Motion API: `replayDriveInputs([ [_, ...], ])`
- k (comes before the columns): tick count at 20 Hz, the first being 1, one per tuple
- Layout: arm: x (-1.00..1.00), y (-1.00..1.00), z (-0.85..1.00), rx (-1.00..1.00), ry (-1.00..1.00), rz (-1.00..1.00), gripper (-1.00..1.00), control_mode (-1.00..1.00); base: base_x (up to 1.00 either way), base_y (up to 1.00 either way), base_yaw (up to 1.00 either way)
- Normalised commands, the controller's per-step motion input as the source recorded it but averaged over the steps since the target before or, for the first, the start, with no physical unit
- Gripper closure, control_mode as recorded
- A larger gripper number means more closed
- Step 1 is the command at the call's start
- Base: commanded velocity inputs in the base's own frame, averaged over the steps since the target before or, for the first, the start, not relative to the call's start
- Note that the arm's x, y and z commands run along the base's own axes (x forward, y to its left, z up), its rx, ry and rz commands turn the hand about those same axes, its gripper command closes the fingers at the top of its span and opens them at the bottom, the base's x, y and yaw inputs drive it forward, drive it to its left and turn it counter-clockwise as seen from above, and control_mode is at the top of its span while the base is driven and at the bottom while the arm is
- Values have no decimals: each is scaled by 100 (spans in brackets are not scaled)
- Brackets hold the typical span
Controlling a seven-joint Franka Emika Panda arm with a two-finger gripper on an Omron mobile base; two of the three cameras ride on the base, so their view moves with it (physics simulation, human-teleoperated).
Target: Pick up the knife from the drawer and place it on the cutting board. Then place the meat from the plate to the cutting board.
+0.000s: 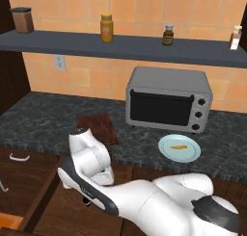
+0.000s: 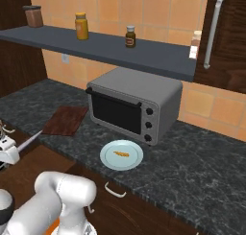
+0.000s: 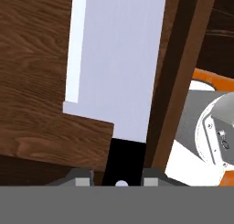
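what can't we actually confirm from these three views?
- Knife tip: cut off by the hand view's top edge.
- Jaws' contact on the handle: hidden at the hand view's bottom.
- Drawer interior: left base view, covered by the arm.
- Meat detail: too small.
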Motion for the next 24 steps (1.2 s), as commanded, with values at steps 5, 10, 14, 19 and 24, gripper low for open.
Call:
replayDriveInputs([
  [5, 100, -22, 61, 2, 0, 6, 100, -100, 0, 0, 0],
  [10, 100, 0, 8, 0, 4, 0, 100, -100, 0, 0, 0],
  [14, 100, 0, 0, 0, 18, 0, 100, -100, 0, 0, 0],
  [19, 100, 0, 1, 0, 12, 0, 100, -100, 0, 0, 0],
  [24, 92, 0, 0, -2, -4, 0, 100, -100, 0, 0, 0],
])
